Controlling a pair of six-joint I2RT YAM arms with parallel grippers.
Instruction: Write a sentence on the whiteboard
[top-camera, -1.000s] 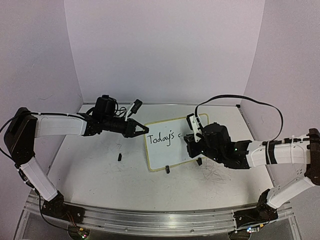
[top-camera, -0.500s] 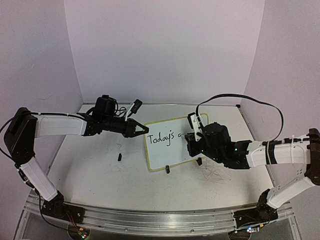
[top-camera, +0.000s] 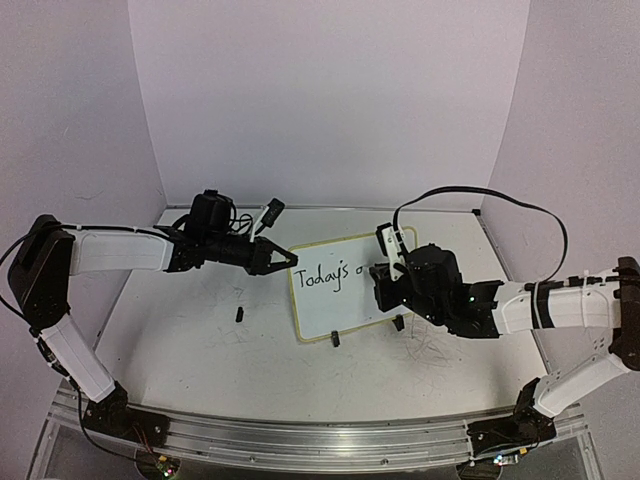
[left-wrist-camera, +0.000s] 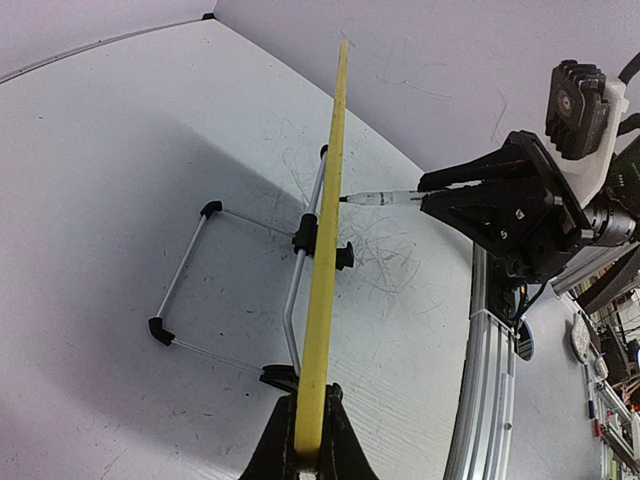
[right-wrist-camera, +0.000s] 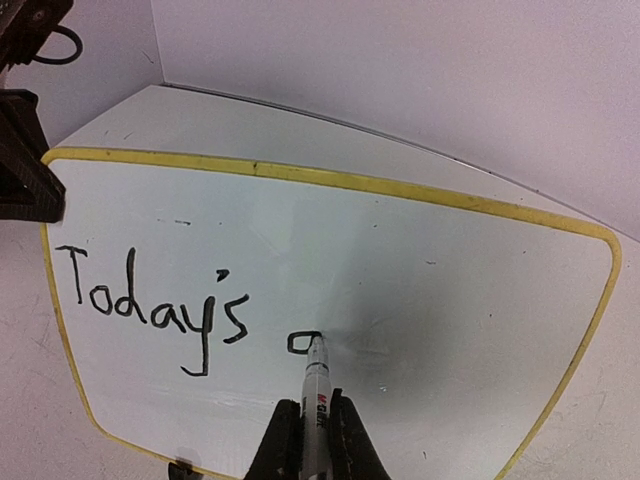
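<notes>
On the scuffed white table, the whiteboard is standing up on thin wire feet. The left gripper is pinching its thin yellow edge on the left side. The right gripper is squeezing a marker. The tip is touching the smooth white face at a small round letter, just after "Today's" in the sentence. The board's right half is lying bare.

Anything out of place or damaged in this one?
Nothing spilled or broken. A small black piece lies loose on the table beside the whiteboard, and grey scribbles mark the surface nearby. The left gripper clamps the board's edge; the right gripper holds the marker tip on it.
</notes>
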